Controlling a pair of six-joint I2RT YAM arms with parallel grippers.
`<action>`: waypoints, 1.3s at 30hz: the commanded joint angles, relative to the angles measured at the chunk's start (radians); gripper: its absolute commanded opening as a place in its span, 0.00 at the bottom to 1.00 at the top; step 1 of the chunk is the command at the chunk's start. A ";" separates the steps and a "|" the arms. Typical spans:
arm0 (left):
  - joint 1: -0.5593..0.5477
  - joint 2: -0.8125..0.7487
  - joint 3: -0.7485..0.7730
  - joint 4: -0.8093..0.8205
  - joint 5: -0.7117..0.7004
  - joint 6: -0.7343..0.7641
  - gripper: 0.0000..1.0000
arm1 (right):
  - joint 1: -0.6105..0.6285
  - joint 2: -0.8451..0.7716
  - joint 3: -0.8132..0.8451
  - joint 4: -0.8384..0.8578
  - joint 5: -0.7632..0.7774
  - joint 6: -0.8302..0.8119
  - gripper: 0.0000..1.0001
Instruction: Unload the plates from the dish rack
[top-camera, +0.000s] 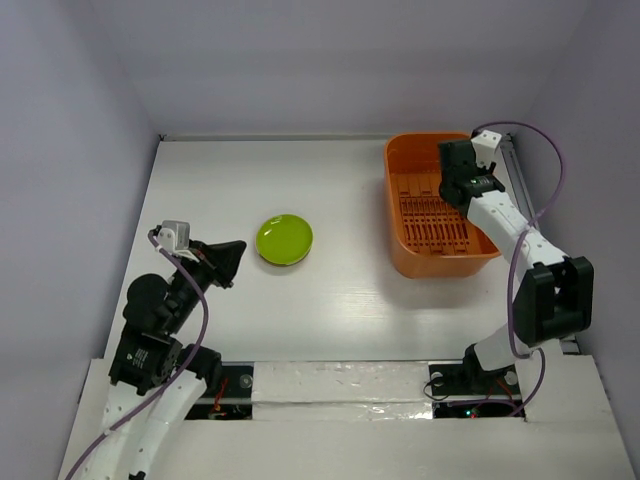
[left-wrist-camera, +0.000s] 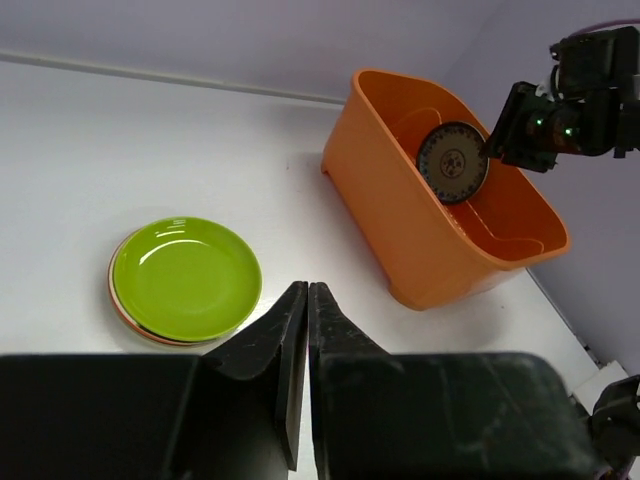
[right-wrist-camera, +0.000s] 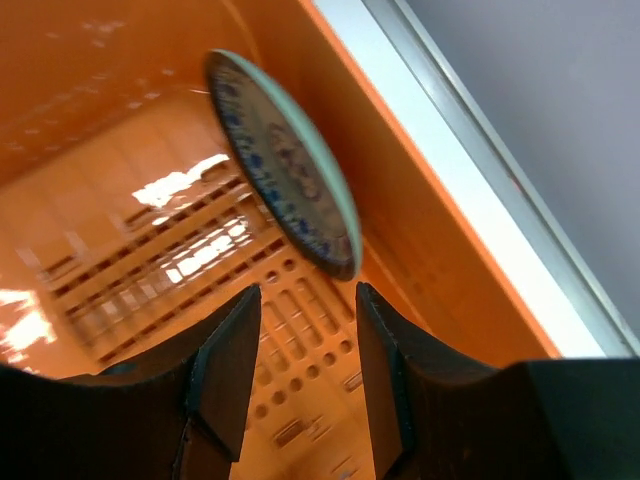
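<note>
The orange dish rack (top-camera: 440, 215) stands at the right back of the table. In it one plate (right-wrist-camera: 285, 165), green-rimmed with a blue-grey patterned face, stands on edge near the far wall. It also shows in the left wrist view as the patterned plate (left-wrist-camera: 452, 163). My right gripper (right-wrist-camera: 308, 295) hangs open inside the rack, its fingertips just short of that plate's lower edge and nothing between them. A stack of plates topped by a green one (top-camera: 284, 240) lies mid-table. My left gripper (left-wrist-camera: 307, 288) is shut on nothing, to the near left of the stack.
The rack's ribbed, slotted floor (right-wrist-camera: 300, 320) lies under the right fingers, its orange wall (right-wrist-camera: 420, 250) close on their right. A metal rail (right-wrist-camera: 470, 150) runs along the table edge behind the rack. White walls enclose the table (top-camera: 340, 180).
</note>
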 joint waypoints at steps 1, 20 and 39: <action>-0.021 -0.018 -0.002 0.030 -0.017 -0.002 0.04 | -0.059 0.035 0.050 0.000 -0.012 -0.020 0.48; -0.072 -0.027 -0.002 0.027 -0.023 -0.005 0.32 | -0.105 0.195 0.133 0.031 0.047 -0.175 0.19; -0.072 -0.015 -0.002 0.026 -0.028 -0.007 0.32 | 0.019 0.040 0.303 -0.132 0.138 -0.222 0.00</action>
